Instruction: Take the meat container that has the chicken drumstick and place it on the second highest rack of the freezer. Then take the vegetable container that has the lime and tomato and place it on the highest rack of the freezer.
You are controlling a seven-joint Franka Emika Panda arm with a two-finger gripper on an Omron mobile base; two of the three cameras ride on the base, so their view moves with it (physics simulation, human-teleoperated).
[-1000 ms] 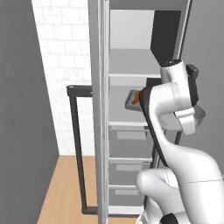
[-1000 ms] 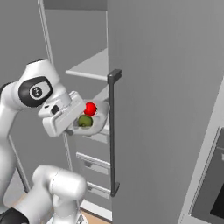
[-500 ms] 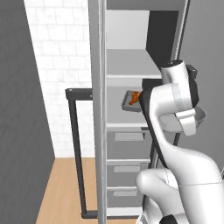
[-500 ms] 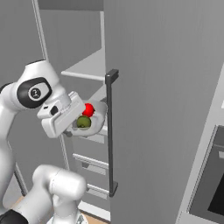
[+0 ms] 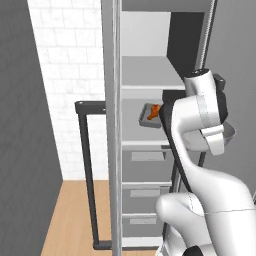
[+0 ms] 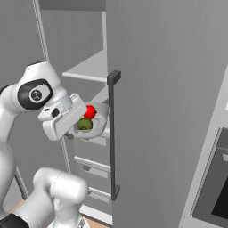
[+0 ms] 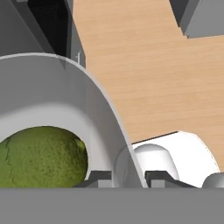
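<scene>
The vegetable container (image 6: 102, 119) is a pale grey bowl holding a red tomato (image 6: 90, 111) and a green lime (image 6: 84, 124). My gripper (image 6: 76, 128) is shut on its near rim and holds it in the air in front of the open freezer. In the hand view, the bowl's wall (image 7: 52, 87) curves over the lime (image 7: 39, 155), and the rim sits between the fingertips of my gripper (image 7: 129, 177). The meat container (image 5: 149, 115) with the orange drumstick (image 5: 155, 110) rests on the second highest rack (image 5: 135, 134). Above it is the highest rack (image 5: 145, 75).
The freezer door's dark handle (image 6: 113, 133) stands upright just right of the bowl. Another dark handle bar (image 5: 85, 170) hangs at the left by the white tile wall. Drawers (image 5: 145, 190) fill the freezer's lower part. Wooden floor (image 7: 144, 65) lies below.
The whole picture has shifted slightly, so the camera moved a little. The gripper keeps its hold on the vegetable container, which stays at about the same height.
</scene>
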